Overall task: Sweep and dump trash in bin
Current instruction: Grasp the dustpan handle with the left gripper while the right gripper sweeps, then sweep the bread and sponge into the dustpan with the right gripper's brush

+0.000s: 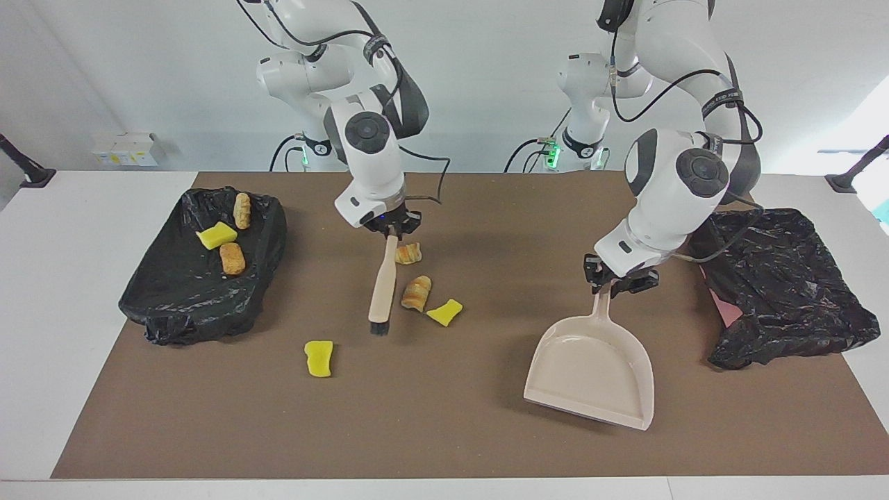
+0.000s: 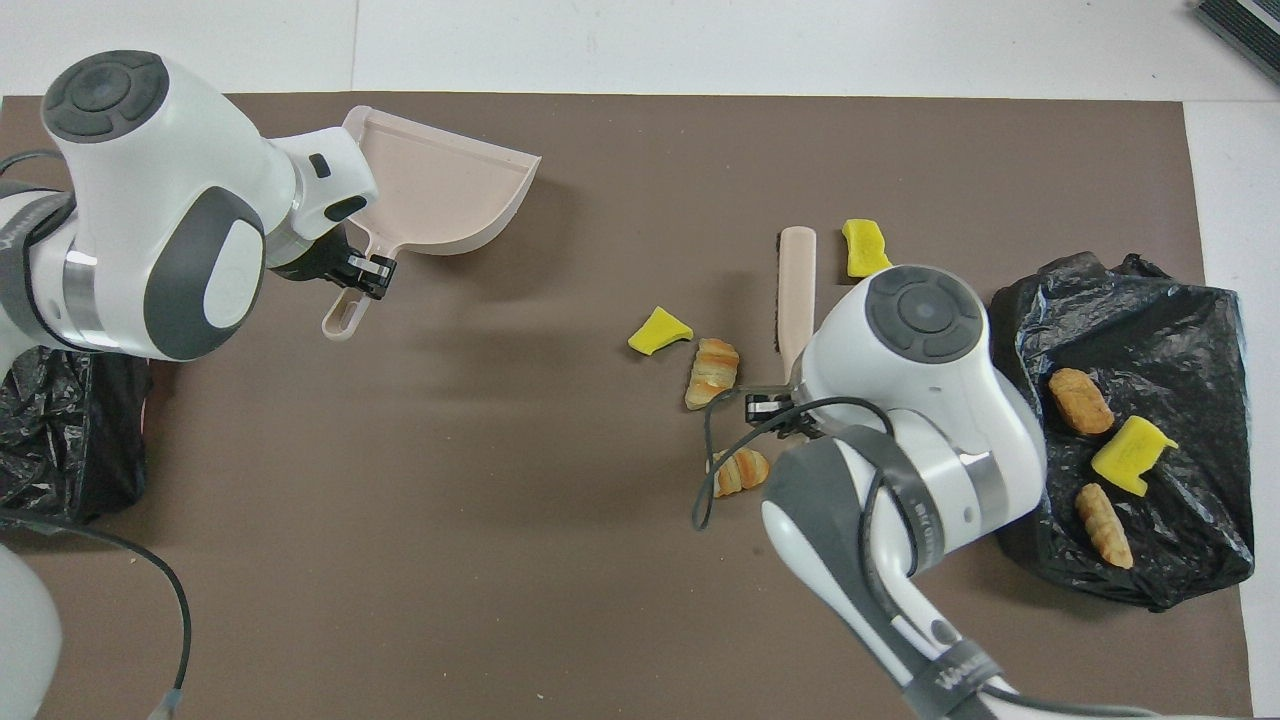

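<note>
Mat [image 1: 451, 430] brown on white table [image 1: 62, 312], L claw [image 1: 620, 278] clamping dustpan [image 1: 590, 368], R claw [image 1: 390, 232] clamping brush [image 1: 383, 288].

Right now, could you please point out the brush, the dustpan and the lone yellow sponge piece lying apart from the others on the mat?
brush [image 1: 383, 288], facing view, middle of its beige handle.
dustpan [image 1: 590, 371], facing view, bare floor of its pan.
yellow sponge piece [image 1: 319, 358], facing view, its centre.
</note>
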Robot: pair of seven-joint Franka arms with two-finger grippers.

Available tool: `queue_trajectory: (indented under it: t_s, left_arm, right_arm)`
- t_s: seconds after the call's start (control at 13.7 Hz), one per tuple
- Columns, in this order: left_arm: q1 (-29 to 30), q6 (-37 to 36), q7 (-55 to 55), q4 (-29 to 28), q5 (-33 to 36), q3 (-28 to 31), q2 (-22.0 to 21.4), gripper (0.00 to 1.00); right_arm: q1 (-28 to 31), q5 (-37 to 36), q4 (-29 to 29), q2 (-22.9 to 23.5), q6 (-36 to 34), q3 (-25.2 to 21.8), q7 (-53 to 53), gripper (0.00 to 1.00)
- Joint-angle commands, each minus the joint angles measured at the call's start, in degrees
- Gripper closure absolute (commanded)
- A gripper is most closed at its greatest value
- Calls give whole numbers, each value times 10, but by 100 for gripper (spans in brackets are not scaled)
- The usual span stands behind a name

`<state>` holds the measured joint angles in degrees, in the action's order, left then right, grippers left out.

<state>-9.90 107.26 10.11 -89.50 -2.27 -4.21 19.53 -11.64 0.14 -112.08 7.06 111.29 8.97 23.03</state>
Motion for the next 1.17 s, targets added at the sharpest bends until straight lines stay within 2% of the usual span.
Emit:
queue_trajectory:
  t_s: [0.0,0.15,0.22,0.37,0.51,0.81,1.1]
  left_arm:
    - [8,-8,64,8,-5,-1,-1,100]
    - [11,-6,164,4,-1,-1,-3,100]
    - [10,-13,209,0,-1,0,-5,100]
    - [10,-9,314,-1,11,1,-5,100]
    - [8,-7,394,-14,25,1,-10,100]
    - [-1,-6,503,-37,64,1,-22,100]
    - [-30,20,596,-71,110,-1,-40,100]
  right_arm:
    - [57,-53,25,26,-10,4,-69,100]
    - [92,-128,50,48,-18,4,-98,100]
    - [103,-143,75,69,-31,4,-100,100]
    - [105,-188,136,123,-76,4,-103,100]
    - [99,-196,181,168,-110,4,-102,100]
    - [88,-191,175,181,-118,8,-116,100]
    - [53,-112,145,166,-140,10,-129,100]
